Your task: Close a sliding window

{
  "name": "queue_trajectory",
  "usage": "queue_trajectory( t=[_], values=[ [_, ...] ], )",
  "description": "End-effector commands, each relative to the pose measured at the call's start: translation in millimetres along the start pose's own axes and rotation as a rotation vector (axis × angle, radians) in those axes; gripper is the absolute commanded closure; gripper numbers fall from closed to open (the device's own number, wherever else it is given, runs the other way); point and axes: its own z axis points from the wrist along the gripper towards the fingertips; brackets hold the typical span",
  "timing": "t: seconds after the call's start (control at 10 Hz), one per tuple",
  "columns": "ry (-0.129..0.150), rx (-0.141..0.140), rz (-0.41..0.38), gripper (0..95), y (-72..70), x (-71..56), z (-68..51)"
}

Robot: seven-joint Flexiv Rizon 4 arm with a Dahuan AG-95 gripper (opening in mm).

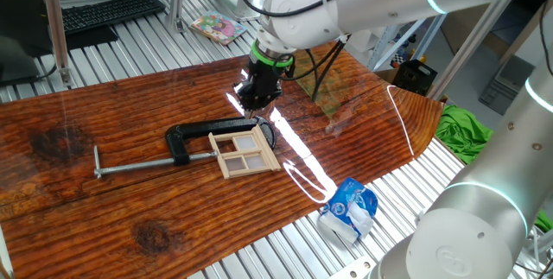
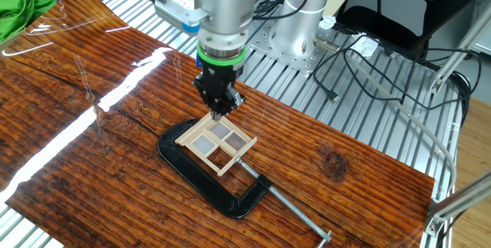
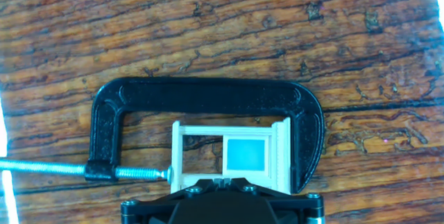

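The sliding window [image 1: 244, 154] is a small light-wood frame lying flat on the wooden table, held in a black C-clamp [image 1: 199, 132]. In the hand view the window [image 3: 232, 156] has its pale-blue pane on the right, and its left half shows bare table. The clamp [image 3: 208, 92] arches round it, with the screw coming in from the left. My gripper [image 1: 257, 98] hangs well above the window with its fingers together and nothing between them. In the other fixed view the gripper [image 2: 219, 108] stands over the window's [image 2: 216, 142] upper corner.
A green cloth [image 1: 462, 132] lies off the table's right end. A blue-and-white packet [image 1: 350, 210] lies on the metal slats near the front edge. A keyboard [image 1: 108, 11] and a colourful booklet [image 1: 216, 27] lie behind. Cables [image 2: 360, 48] trail by the robot base.
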Motion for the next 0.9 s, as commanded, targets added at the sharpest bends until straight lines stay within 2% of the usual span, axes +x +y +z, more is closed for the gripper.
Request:
queue_trajectory(
  t=[0.1,0.5,0.9],
  values=[
    [0.006,0.005,0.039,95.0,1.6,-7.2,7.0],
    [0.036,0.009,0.075,95.0,2.8,-21.1,15.4],
    [0.036,0.015,0.074,95.0,1.7,-35.7,26.2]
  ],
)
